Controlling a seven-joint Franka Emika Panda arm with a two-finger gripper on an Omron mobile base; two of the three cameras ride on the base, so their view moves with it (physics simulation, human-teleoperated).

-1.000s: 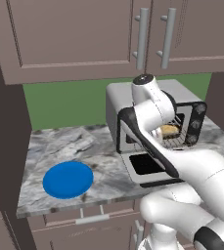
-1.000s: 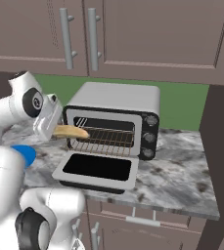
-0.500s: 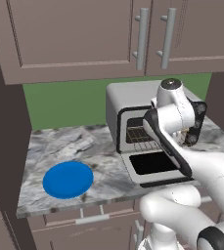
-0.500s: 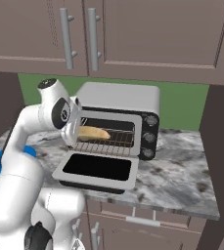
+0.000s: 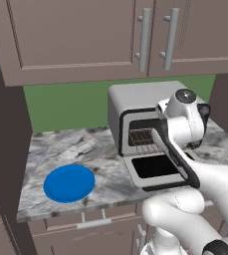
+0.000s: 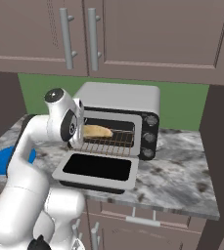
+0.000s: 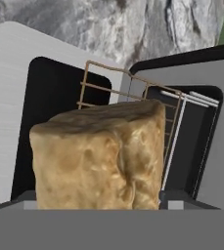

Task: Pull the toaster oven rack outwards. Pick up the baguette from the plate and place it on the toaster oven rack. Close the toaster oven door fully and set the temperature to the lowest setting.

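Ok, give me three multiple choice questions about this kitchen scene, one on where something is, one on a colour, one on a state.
1. Where is the baguette?
A. on the plate
B. over the toaster oven rack, between the gripper fingers
C. on the counter

2. What colour is the plate?
A. blue
B. red
C. white

3. How is the toaster oven door?
A. shut
B. folded down open
C. missing

Answers: 1 B, the bread hangs at the oven mouth above the bars. 2 A, bright blue disc on the counter. 3 B, it lies flat before the cavity.
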